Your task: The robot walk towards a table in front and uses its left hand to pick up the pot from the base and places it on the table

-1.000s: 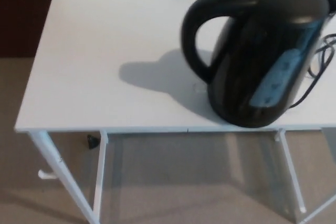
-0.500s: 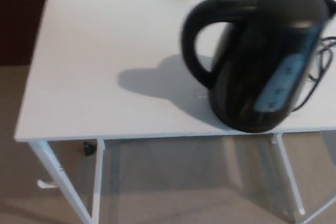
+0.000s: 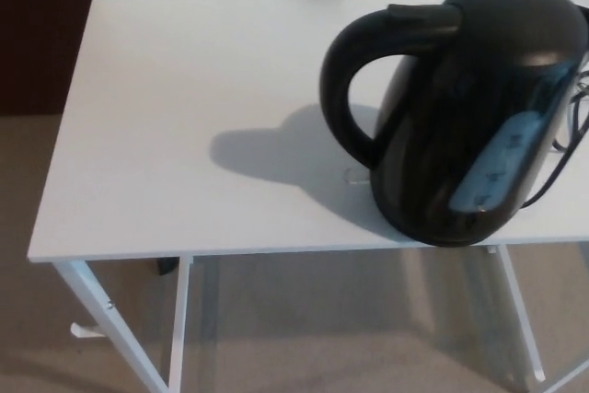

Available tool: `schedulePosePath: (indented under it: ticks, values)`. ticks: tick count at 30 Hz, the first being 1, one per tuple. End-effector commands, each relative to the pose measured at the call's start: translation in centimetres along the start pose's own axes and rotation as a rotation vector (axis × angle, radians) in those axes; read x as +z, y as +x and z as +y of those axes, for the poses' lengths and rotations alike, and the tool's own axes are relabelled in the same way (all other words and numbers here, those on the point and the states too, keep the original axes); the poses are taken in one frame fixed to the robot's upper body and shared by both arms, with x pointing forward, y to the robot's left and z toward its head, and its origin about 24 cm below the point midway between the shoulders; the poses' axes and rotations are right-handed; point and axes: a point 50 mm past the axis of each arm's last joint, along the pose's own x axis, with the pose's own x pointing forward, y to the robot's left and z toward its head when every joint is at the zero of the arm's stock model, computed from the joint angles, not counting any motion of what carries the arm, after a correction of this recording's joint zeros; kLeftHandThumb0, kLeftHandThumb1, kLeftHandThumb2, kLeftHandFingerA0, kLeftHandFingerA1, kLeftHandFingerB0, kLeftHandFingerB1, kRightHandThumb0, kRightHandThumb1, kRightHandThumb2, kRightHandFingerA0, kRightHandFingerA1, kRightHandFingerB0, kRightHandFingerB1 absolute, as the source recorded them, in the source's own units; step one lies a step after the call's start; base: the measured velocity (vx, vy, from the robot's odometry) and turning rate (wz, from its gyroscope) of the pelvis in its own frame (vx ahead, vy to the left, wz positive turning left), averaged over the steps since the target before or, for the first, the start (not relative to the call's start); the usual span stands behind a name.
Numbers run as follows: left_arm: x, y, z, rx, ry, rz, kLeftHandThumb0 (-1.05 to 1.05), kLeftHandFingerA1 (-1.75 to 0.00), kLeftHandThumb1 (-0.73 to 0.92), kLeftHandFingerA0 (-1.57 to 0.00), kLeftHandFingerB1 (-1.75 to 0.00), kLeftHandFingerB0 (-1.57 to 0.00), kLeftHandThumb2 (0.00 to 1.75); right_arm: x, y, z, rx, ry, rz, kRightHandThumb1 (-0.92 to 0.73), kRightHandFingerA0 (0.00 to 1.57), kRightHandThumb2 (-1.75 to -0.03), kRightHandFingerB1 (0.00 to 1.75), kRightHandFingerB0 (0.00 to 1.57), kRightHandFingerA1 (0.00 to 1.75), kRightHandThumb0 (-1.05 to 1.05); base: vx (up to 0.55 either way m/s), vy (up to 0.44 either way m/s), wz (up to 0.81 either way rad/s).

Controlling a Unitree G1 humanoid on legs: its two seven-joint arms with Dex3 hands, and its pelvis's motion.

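The pot (image 3: pixel 469 117) is standing upright on the worktop (image 3: pixel 184 89), the near edge just before it, its handle (image 3: pixel 333 80) pointing toward the robot's left. Neither hand is showing, so their state cannot be told. Recommended: left hand wrapping the handle fully, then lifting vertically.
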Motion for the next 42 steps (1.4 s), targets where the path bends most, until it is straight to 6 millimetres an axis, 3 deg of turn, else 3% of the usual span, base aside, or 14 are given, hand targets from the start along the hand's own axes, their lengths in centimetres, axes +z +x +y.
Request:
schedulePosePath:
  ticks: [1, 2, 3, 6, 10, 11, 12, 13, 14, 19, 31, 40, 41, 42]
  values:
    - [2.1, -0.2, 2.5, 0.196, -0.237, -0.134, -0.02, -0.53, 0.39, -0.31, -0.47, -0.17, 0.83, 0.2, 0.3, -0.4, -0.015, 0.010, 0.019, -0.61, 0.68, -0.58, 0.40, 0.46, 0.48, -0.18, 0.00, 0.000, 0.00]
    - [2.3, -0.2, 2.7, 0.206, -0.243, -0.145, -0.02, -0.53, 0.39, -0.31, -0.47, -0.17, 0.83, 0.2, 0.3, -0.4, -0.016, 0.011, 0.020, -0.61, 0.68, -0.58, 0.40, 0.46, 0.48, -0.18, 0.00, 0.000, 0.00]
    - [3.7, -0.2, 3.9, 0.269, -0.292, -0.212, 0.15, -0.42, 0.48, -0.46, -0.36, -0.36, 0.56, 0.2, 0.3, -0.4, -0.011, 0.014, 0.019, -0.62, 0.67, -0.58, 0.40, 0.46, 0.48, -0.18, 0.00, 0.000, 0.00]
    - [6.5, -0.4, 5.2, 0.326, -0.305, -0.332, 0.15, -0.41, 0.51, -0.43, -0.34, -0.36, 0.55, 0.3, 0.3, -0.3, -0.005, 0.008, 0.015, -0.62, 0.68, -0.58, 0.40, 0.46, 0.48, -0.22, 0.00, 0.000, 0.00]
    - [13.8, -1.6, 6.3, 0.377, -0.305, -0.584, 0.15, -0.41, 0.49, -0.40, -0.34, -0.34, 0.54, 0.5, 0.5, -0.4, -0.004, 0.002, 0.008, -0.60, 0.69, -0.57, 0.40, 0.46, 0.49, -0.20, 0.00, 0.000, 0.00]
    - [17.5, -2.4, 6.2, 0.377, -0.273, -0.692, 0.09, -0.54, 0.35, -0.25, -0.49, -0.18, 0.82, 0.7, 0.6, -0.3, -0.005, 0.006, 0.007, -0.60, 0.69, -0.57, 0.40, 0.47, 0.49, -0.21, 0.00, 0.000, 0.00]
    - [20.5, -3.2, 6.0, 0.381, -0.243, -0.780, 0.09, -0.54, 0.35, -0.25, -0.49, -0.18, 0.82, 0.9, 0.8, -0.2, -0.005, 0.009, 0.006, -0.60, 0.69, -0.57, 0.40, 0.47, 0.49, -0.21, 0.00, 0.000, 0.00]
    - [22.6, -3.9, 5.5, 0.372, -0.225, -0.842, 0.06, -0.53, 0.38, -0.23, -0.49, -0.17, 0.84, 1.1, 0.9, -0.2, -0.006, 0.011, 0.007, -0.60, 0.68, -0.57, 0.40, 0.47, 0.48, -0.20, 0.00, 0.000, 0.00]
    - [25.1, -4.5, 4.6, 0.331, -0.215, -0.904, 0.01, -0.34, 0.60, -0.29, -0.29, -0.26, 0.58, 1.2, 1.0, -0.2, -0.008, 0.015, 0.007, -0.60, 0.67, -0.57, 0.39, 0.47, 0.48, -0.20, 0.00, 0.000, 0.00]
    - [32.6, -6.3, -2.5, -0.024, -0.036, -1.077, -0.05, -0.33, 0.59, -0.28, -0.29, -0.25, 0.57, 1.8, 1.4, -0.3, -0.008, 0.003, -0.015, -0.60, 0.69, -0.57, 0.40, 0.47, 0.49, -0.21, 0.00, 0.000, 0.00]
    - [36.3, -5.3, -15.4, -0.426, 0.232, -1.000, -0.08, -0.34, 0.52, -0.19, -0.28, -0.17, 0.56, 1.7, 1.3, -0.2, -0.012, 0.004, -0.013, -0.59, 0.72, -0.57, 0.40, 0.49, 0.50, -0.20, 0.00, 0.000, 0.00]
    - [38.0, -3.1, -19.7, -0.416, 0.324, -0.895, -0.36, -0.34, 0.41, -0.16, -0.30, -0.12, 0.58, 1.7, 1.2, -0.1, -0.009, -0.001, -0.020, -0.59, 0.73, -0.58, 0.41, 0.50, 0.51, -0.22, 0.00, 0.000, 0.00]
    - [38.1, -3.1, -19.9, -0.416, 0.335, -0.885, -0.23, -0.48, 0.36, 0.00, -0.48, 0.00, 0.87, 1.7, 1.2, 0.0, -0.008, -0.001, -0.020, -0.59, 0.74, -0.58, 0.41, 0.50, 0.51, -0.21, 0.00, 0.000, 0.00]
    - [38.3, -3.1, -20.0, -0.418, 0.343, -0.881, -0.23, -0.48, 0.36, 0.00, -0.48, 0.00, 0.87, 1.7, 1.2, 0.0, -0.008, 0.000, -0.020, -0.59, 0.74, -0.58, 0.41, 0.50, 0.51, -0.21, 0.00, 0.000, 0.00]
